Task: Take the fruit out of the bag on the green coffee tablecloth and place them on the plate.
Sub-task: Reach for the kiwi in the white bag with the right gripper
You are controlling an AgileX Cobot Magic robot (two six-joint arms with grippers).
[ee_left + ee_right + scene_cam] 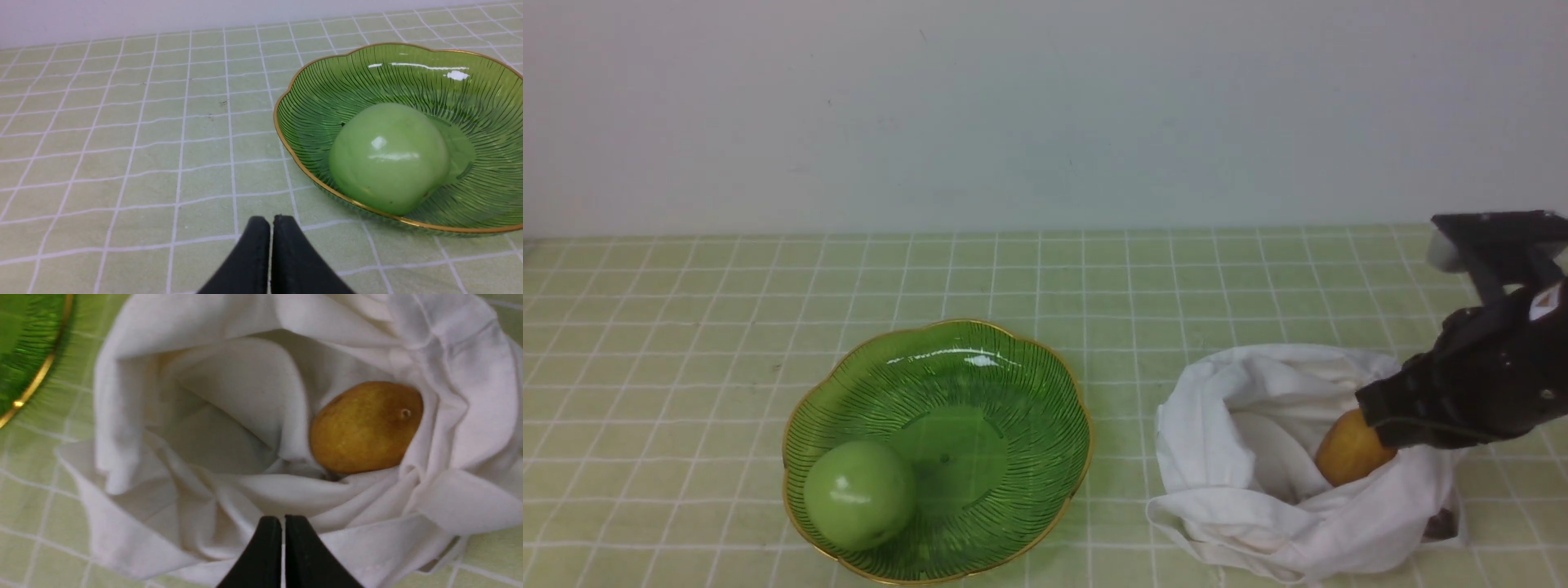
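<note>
Operator: Fruit [1347, 453] first, where does it lie?
Observer: Inside the bag [1241, 425], on its right side, resting in the folds against the bag's wall. The bag sits on the cloth [686, 327], right of the plate [1013, 392].
Operator: And against the right gripper [283, 524]?
Observer: In the front view its tip is right over the fruit's upper end and hides part of it; touching or not, I cannot tell. The right wrist view puts the fruit beyond the tip and off to one side, not between the fingers [265, 555]. Those fingers are pressed together with nothing in them.
Operator: Which way does it point?
Observer: It lies on its side, tilted. From the front the long axis runs from near-left up to far-right, the higher end under the gripper. A small nub [404, 413] shows near one end, the end against the bag's wall.
Operator: The left gripper [270, 222]?
Observer: Clenched too, empty, well above bare cloth near the plate's rim. An apple [859, 494] lies in the plate, at its near-left.
</note>
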